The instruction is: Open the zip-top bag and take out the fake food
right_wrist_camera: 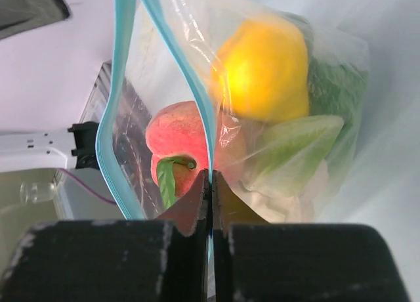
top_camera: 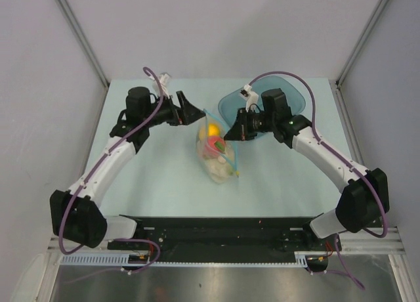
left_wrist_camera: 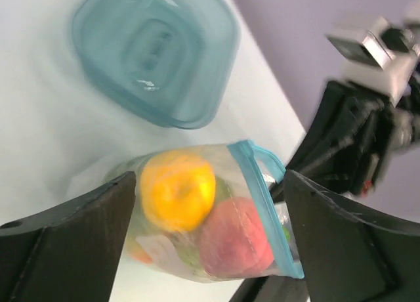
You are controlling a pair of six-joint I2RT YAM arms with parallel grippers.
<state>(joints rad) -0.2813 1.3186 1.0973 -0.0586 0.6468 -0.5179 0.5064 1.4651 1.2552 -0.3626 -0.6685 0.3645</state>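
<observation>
The zip-top bag (top_camera: 216, 154) stands in the middle of the table (top_camera: 144, 177), between the two arms, with the fake food (top_camera: 213, 144) inside it. The right gripper (top_camera: 231, 132) is clamped narrow on one lip of the light blue zip strip (right_wrist_camera: 197, 92). In the right wrist view its fingers (right_wrist_camera: 190, 213) meet on the strip's edge with no gap between them. Beside that pinched lip the other lip bows away, so the mouth is parted along the length that shows.

The left gripper (top_camera: 192, 111) sits at the bag's far left corner with its jaws wide. In the left wrist view the bag (left_wrist_camera: 210, 223) lies in the gap between the two dark fingers (left_wrist_camera: 65, 243). The left finger is just beside the plastic, and I cannot tell whether it touches.

Through the clear wall show a yellow fruit (right_wrist_camera: 262, 69), a red piece (right_wrist_camera: 177, 138) with a green stem and a green leaf (right_wrist_camera: 295, 151). The red piece lies nearest the mouth.

The teal tray (top_camera: 262, 102) lies behind the right gripper, toward the table's far right. In the left wrist view a strip of bare table separates its rim (left_wrist_camera: 197, 121) from the bag. Bare table also runs from the bag to the near edge and out to both side edges, where the enclosure walls (top_camera: 39, 85) rise
</observation>
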